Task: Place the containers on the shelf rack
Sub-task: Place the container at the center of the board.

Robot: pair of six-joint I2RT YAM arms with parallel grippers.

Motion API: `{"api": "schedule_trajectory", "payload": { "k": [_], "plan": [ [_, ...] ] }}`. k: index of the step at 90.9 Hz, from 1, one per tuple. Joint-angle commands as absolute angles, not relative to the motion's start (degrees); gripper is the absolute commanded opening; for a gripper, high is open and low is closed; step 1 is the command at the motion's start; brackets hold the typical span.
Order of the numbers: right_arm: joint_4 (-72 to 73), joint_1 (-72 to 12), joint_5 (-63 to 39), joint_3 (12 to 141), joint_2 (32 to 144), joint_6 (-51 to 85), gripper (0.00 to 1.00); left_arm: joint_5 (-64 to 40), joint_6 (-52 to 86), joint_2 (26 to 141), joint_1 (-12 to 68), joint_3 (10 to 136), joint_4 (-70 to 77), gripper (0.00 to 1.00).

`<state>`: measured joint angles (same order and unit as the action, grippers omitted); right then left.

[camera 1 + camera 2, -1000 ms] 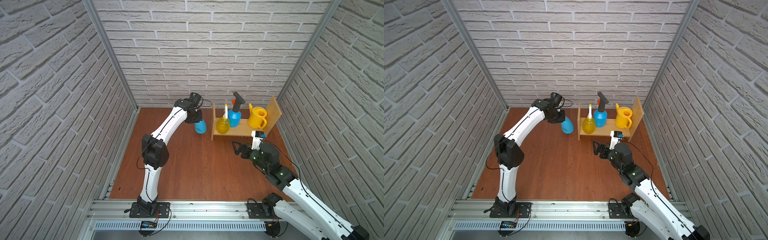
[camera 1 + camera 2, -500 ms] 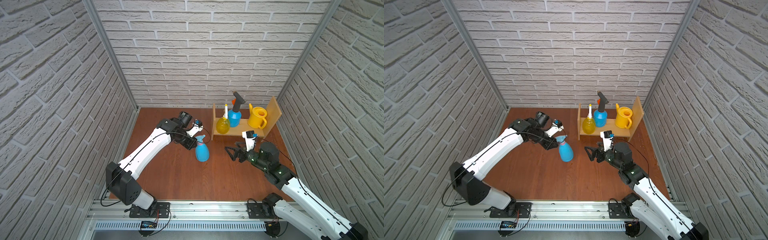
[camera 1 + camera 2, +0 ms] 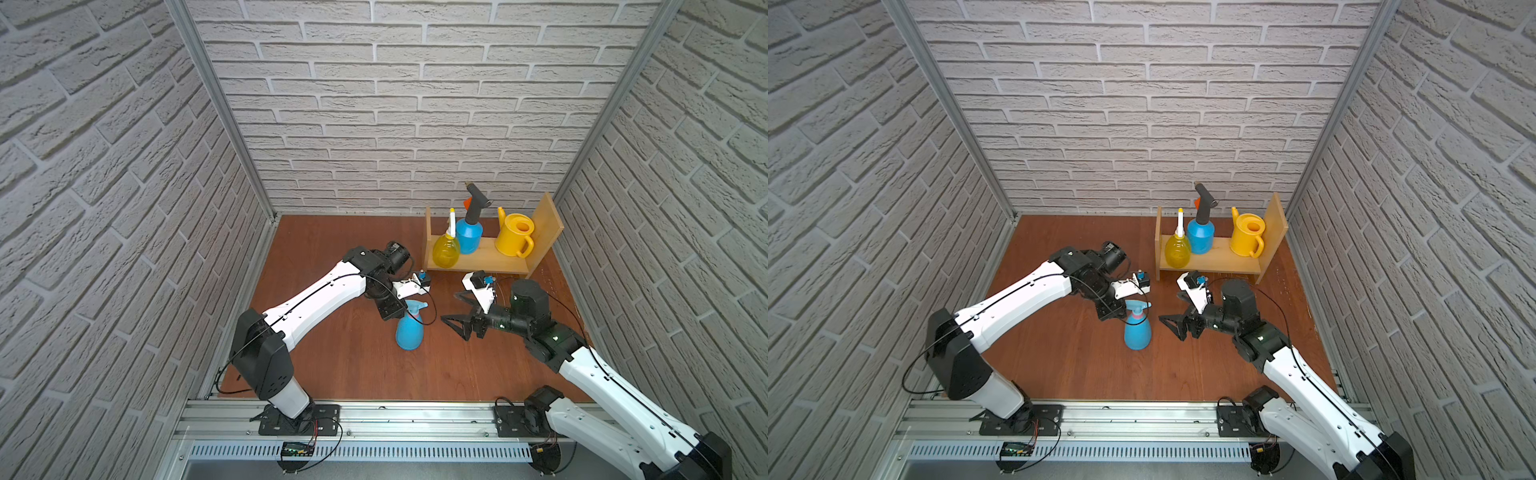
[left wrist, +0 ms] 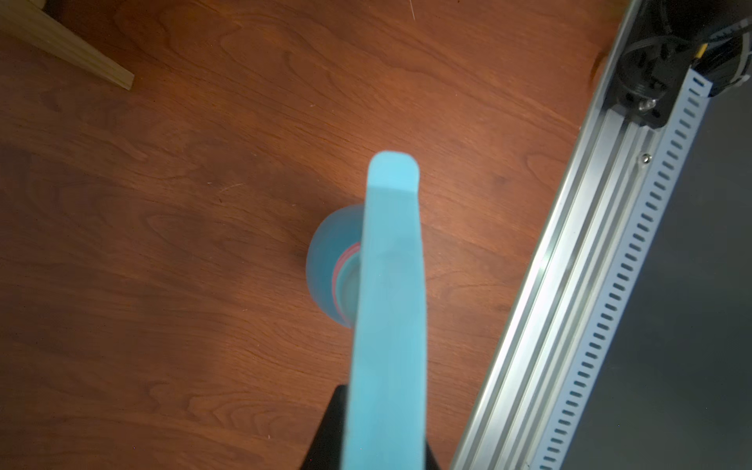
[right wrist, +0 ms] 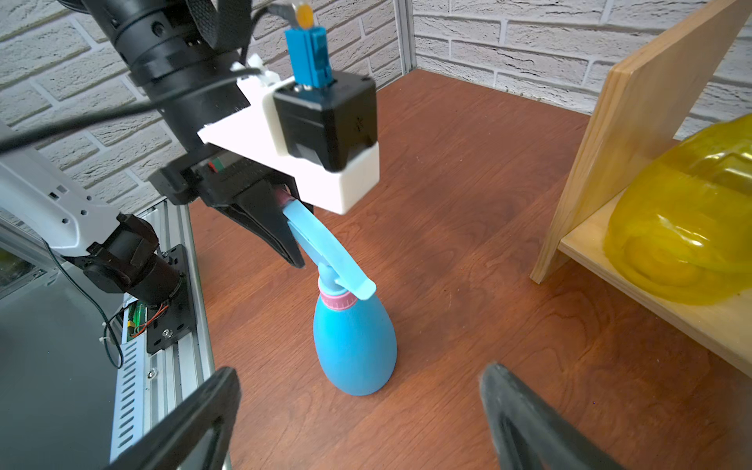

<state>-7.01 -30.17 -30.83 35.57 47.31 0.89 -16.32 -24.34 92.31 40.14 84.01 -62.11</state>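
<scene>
Right wrist view: the pale blue spray bottle (image 5: pixel 354 346) stands with its base on the table (image 5: pixel 468 171), in front of the wooden rack (image 5: pixel 635 122) and apart from it. My left gripper (image 5: pixel 296 244) is clamped tight on its trigger head from above. My right gripper (image 3: pixel 449 307) faces the bottle from the rack's side, jaws spread wide with nothing between them, near but not touching.

In both top views the yellow bottle (image 3: pixel 446 251), the blue pump sprayer (image 3: pixel 468 237) and the watering can (image 3: pixel 513 239) are on the rack's board, so this is the only one off it. I take this as a handover. Next my right jaws should slide in around the body or neck and close firmly. My left should let go before they close, then comes the lift to bare board.
</scene>
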Motion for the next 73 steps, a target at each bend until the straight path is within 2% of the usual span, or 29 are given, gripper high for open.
{"api": "schedule_trajectory", "payload": {
  "k": [1,17,30,55,73],
  "plan": [
    [-6.40,-30.47,-28.58,33.39,43.58,-0.26,0.97,-14.87,-26.75,92.38,40.75,85.31,-61.71,0.11],
    [-6.19,-30.49,-24.61,32.72,39.65,2.19,0.97,-14.22,-27.21,91.90,41.30,82.41,-58.63,0.17],
    [-6.47,-30.45,-23.77,33.58,39.03,2.51,0.95,-14.47,-27.09,91.36,41.63,80.27,-57.41,0.26],
    [-10.06,-30.50,-25.75,37.20,41.58,-0.13,0.94,-15.87,-27.07,87.09,42.33,78.49,-55.25,0.61],
    [-17.16,-30.49,-29.85,42.49,43.62,-8.47,0.99,-19.68,-27.20,75.62,42.05,75.03,-48.33,0.91]
  ]
}}
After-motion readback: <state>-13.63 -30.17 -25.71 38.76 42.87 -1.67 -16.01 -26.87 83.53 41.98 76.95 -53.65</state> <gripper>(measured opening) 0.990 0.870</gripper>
